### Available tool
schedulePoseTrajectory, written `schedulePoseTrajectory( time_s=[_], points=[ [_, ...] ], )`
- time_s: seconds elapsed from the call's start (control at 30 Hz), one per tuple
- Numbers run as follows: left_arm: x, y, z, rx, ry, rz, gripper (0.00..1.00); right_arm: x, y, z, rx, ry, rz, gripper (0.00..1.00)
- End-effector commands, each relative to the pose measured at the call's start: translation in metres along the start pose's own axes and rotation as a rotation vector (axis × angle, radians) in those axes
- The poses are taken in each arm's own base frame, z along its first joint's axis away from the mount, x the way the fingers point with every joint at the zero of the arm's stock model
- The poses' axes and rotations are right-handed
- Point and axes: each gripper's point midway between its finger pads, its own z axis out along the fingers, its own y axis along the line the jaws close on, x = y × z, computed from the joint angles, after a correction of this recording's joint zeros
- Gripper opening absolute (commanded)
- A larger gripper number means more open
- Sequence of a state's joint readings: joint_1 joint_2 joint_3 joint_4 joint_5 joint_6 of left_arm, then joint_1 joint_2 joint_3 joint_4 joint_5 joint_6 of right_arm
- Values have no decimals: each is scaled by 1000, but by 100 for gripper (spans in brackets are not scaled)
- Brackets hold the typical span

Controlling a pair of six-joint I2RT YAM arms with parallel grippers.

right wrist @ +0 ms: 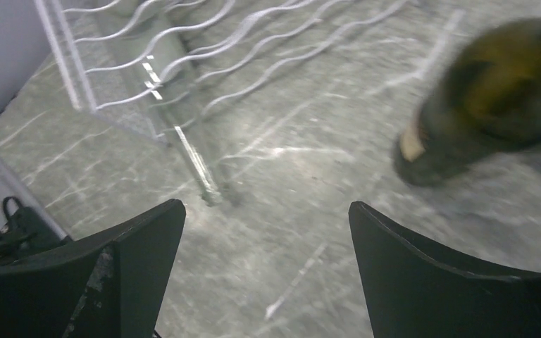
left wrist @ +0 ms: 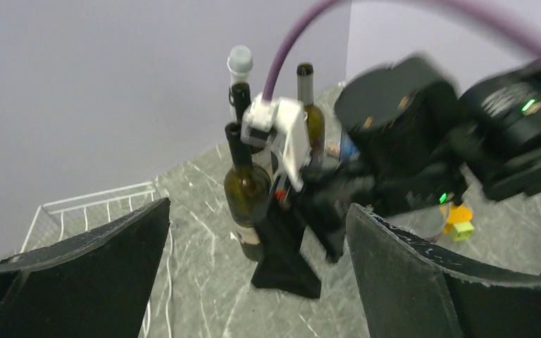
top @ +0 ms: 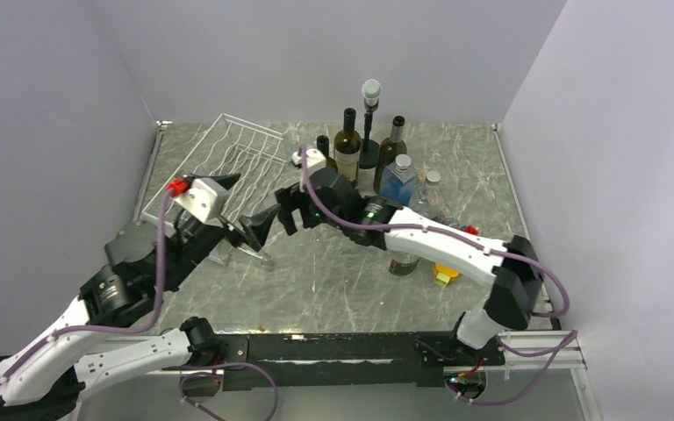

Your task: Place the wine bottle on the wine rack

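Observation:
The white wire wine rack (top: 239,156) lies tilted at the back left of the table. It also shows in the right wrist view (right wrist: 204,42) and the left wrist view (left wrist: 91,208). A dark wine bottle (left wrist: 246,189) with a pale label stands upright just right of the rack; only its neck (top: 323,146) shows in the top view, and it is blurred in the right wrist view (right wrist: 489,105). My right gripper (top: 288,210) is open and empty over bare table (right wrist: 266,211), between rack and bottle. My left gripper (top: 246,209) is open and empty (left wrist: 257,215), facing the right gripper.
Several more bottles stand at the back: a large dark one (top: 347,145), another dark one (top: 393,140), a blue one (top: 399,180); a thin black stand with a white top is among them. A glass bottle (top: 403,263) and a yellow-orange object (top: 445,272) sit under the right arm.

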State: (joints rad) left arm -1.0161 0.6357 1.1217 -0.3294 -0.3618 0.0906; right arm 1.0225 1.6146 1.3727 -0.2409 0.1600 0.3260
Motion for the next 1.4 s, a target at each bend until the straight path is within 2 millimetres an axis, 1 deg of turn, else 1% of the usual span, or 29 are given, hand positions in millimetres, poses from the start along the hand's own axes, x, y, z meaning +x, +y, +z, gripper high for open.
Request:
schedulePoseTrajectory(
  time_s=[0.0,0.1,0.2,0.23,0.27,0.33,0.4,0.43,0.47,0.53,0.57,0.63,0.77,0.8,0.87,0.93,1.03,1.17,1.27,1.37],
  points=[
    [16,-5,11,-15,10,-28,99,-3,-56,-43,204,9,50,92],
    [27,-2,13,-53,9,-56,99,-14,-82,-64,284,-9,85,90],
    [34,23,12,-232,-19,-175,99,-31,-105,-76,331,-34,134,81],
    [39,25,11,-250,-17,-189,99,-37,-112,-79,343,-46,150,79],
    [43,26,11,-261,-14,-207,99,-43,-119,-79,356,-57,158,78],
    [51,34,10,-339,-5,-269,99,-56,-122,-76,353,-82,140,78],
    [62,48,7,-474,15,-374,99,-67,-127,-68,361,-95,109,78],
    [67,53,4,-530,32,-417,99,-73,-129,-63,369,-100,97,78],
    [75,53,3,-561,62,-451,99,-80,-130,-59,374,-110,86,78],
    [88,43,5,-531,151,-443,99,-92,-129,-49,361,-133,55,78],
    [94,35,8,-494,191,-436,99,-97,-128,-45,354,-138,43,78],
    [100,23,11,-450,251,-446,99,-105,-128,-39,350,-145,28,78],
    [112,11,13,-399,308,-433,99,-103,-132,-20,345,-124,19,77],
    [116,8,14,-377,311,-430,99,-103,-132,-17,341,-128,11,74],
    [120,1,14,-338,310,-446,99,-103,-132,-10,331,-141,-6,63],
    [120,-4,12,-305,309,-464,99,-105,-134,-4,324,-160,-26,60],
    [119,-5,7,-298,312,-490,99,-108,-140,2,319,-168,-33,61],
    [126,-7,-1,-295,328,-531,99,-106,-148,12,304,-158,-41,64],
    [127,-9,-7,-285,334,-567,99,-103,-149,19,275,-146,-49,64],
    [125,-11,-12,-268,336,-581,99,-102,-148,26,255,-145,-55,63]
  ],
)
